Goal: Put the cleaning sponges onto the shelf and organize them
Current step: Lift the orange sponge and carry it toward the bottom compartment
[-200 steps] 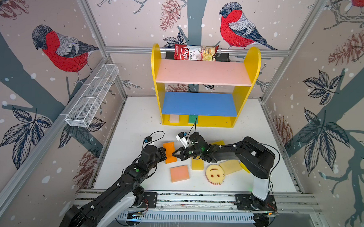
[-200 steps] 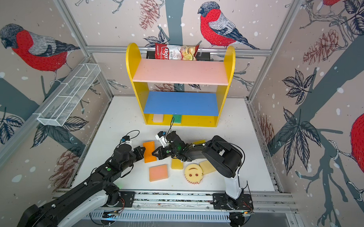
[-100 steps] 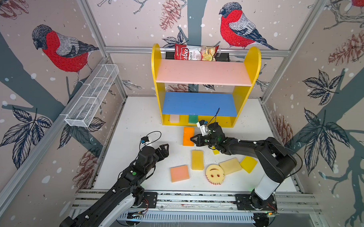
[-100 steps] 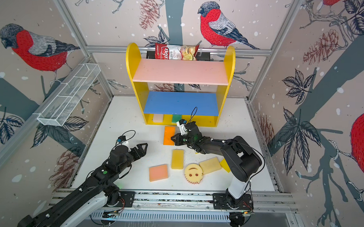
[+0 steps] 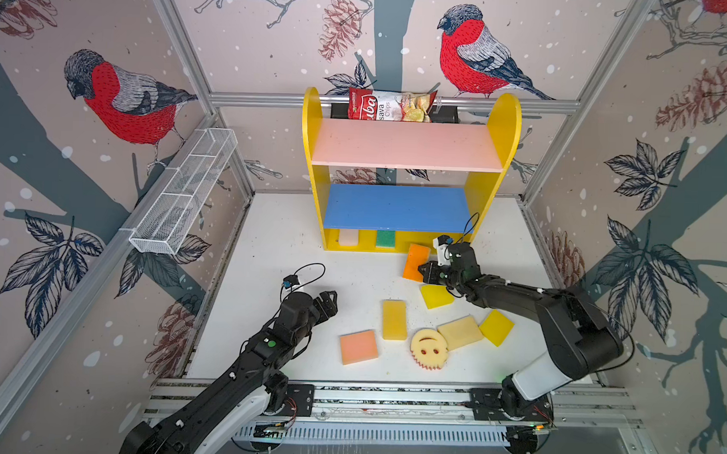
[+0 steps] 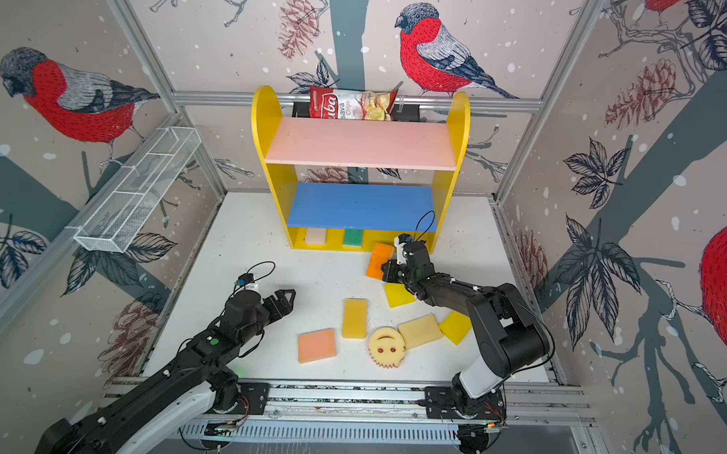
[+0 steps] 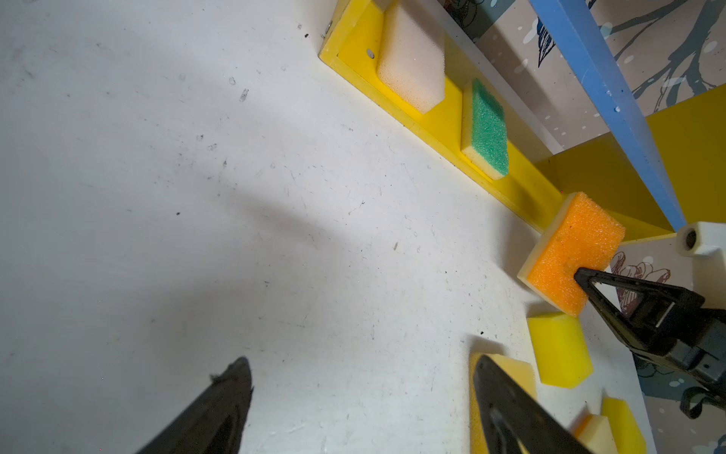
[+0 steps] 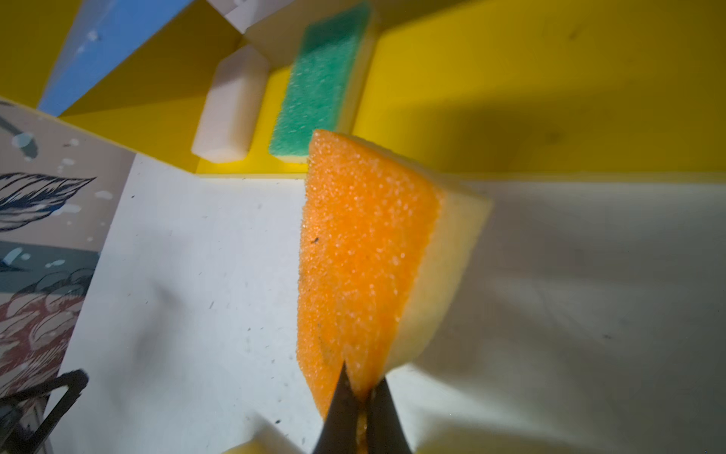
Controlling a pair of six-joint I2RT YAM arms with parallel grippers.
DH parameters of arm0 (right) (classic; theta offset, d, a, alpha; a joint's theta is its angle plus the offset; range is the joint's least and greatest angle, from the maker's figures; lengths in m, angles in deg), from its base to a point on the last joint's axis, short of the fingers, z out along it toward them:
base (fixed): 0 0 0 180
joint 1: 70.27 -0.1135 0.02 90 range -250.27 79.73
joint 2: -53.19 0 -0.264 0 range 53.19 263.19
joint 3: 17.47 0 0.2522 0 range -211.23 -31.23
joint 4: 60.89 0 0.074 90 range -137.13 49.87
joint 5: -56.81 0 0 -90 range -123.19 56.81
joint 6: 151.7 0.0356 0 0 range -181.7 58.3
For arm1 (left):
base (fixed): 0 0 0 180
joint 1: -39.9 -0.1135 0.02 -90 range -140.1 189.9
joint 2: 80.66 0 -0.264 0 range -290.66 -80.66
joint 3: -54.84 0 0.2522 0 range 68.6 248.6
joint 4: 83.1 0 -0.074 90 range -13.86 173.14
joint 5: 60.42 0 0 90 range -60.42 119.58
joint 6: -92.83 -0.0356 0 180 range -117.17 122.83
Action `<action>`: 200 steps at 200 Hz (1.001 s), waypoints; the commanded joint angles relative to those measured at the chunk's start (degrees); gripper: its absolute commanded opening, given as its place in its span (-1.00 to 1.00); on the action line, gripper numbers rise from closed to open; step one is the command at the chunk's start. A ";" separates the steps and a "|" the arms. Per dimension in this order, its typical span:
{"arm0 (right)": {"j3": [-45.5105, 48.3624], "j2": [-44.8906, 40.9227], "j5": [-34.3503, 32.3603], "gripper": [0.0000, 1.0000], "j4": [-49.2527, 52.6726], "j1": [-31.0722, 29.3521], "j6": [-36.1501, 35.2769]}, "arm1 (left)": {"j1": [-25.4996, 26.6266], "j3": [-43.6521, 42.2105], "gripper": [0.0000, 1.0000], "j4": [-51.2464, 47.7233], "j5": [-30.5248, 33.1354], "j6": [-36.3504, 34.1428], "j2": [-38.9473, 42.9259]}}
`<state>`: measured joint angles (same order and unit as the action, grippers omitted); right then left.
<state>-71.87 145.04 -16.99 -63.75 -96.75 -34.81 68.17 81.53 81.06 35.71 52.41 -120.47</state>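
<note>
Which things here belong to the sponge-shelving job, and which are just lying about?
Job: shelf; orange sponge, pinched in the right gripper; white sponge and green sponge on its base; loose on the table: smiley sponge, cream sponge, peach sponge, yellow sponges.
Lying about: chips bag; wire-mesh rack.

Both top views look steeply down from the front onto the white bench (image 5: 294,242), facing the shelf (image 5: 406,144). The left wrist view skims low toward the shelf's base; the right wrist view sits close on the orange sponge (image 8: 361,255), shared by all four.
</note>
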 commanded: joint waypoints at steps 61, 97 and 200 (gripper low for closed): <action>-2.59 2.23 -3.38 -1.00 1.15 3.27 -3.53 | -0.06 0.73 0.74 2.54 0.10 -0.28 -1.36; -7.41 5.96 -6.69 -1.00 2.60 2.17 -5.42 | -0.07 1.43 0.74 3.12 -0.20 -0.36 -2.58; -14.20 13.80 -19.23 -0.77 5.01 -0.64 -9.47 | -0.08 2.72 0.74 1.92 -0.09 -1.08 -3.29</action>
<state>-85.03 157.76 -30.12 -57.35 -96.99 -42.55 68.17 83.98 81.56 35.65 51.96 -123.77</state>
